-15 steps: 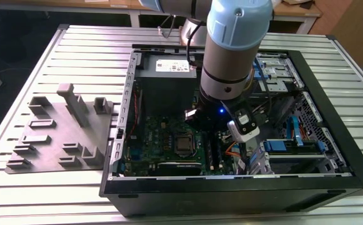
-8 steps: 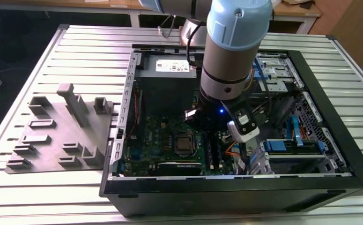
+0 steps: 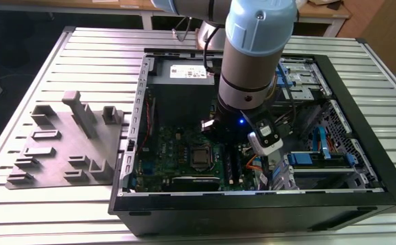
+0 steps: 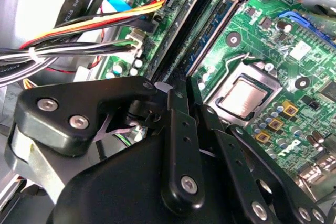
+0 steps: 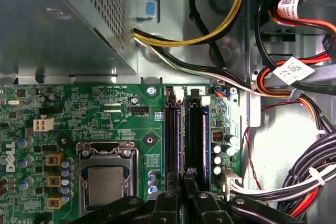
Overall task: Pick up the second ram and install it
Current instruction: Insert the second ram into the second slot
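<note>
Your gripper [image 5: 185,178] is down inside the open PC case [image 3: 334,201], right over the two black memory slots [image 5: 173,129] on the green motherboard [image 5: 105,111]; its fingers [image 4: 178,114] are pinched narrow, nearly together; the second ram [image 4: 210,38] looks like the blue-edged stick sitting along the slot nearer the cables [image 5: 310,177], CPU socket [image 5: 107,179] just beside; can't tell if the fingers are actually touching it.

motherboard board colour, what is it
Green, with black memory slots beside the silver processor socket. The motherboard shows best in the first wrist view.
</note>
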{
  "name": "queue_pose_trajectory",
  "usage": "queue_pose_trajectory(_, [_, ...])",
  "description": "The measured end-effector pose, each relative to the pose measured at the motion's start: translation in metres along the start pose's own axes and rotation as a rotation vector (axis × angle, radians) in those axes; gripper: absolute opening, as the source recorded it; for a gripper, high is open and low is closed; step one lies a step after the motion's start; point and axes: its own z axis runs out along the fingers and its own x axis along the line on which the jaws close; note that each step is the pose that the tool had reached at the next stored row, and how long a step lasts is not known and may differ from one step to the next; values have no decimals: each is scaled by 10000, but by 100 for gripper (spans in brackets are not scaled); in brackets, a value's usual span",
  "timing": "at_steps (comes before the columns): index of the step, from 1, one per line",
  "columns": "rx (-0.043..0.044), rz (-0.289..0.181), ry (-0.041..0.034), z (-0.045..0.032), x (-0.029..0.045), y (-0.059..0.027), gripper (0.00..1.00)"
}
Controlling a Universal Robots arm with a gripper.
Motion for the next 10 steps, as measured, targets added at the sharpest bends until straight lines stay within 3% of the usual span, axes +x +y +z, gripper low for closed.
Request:
queue_pose_trajectory(3, [-6, 0, -2, -33, -1, 1, 15])
queue_pose_trajectory(10, [2, 0, 0, -333, -12, 5, 15])
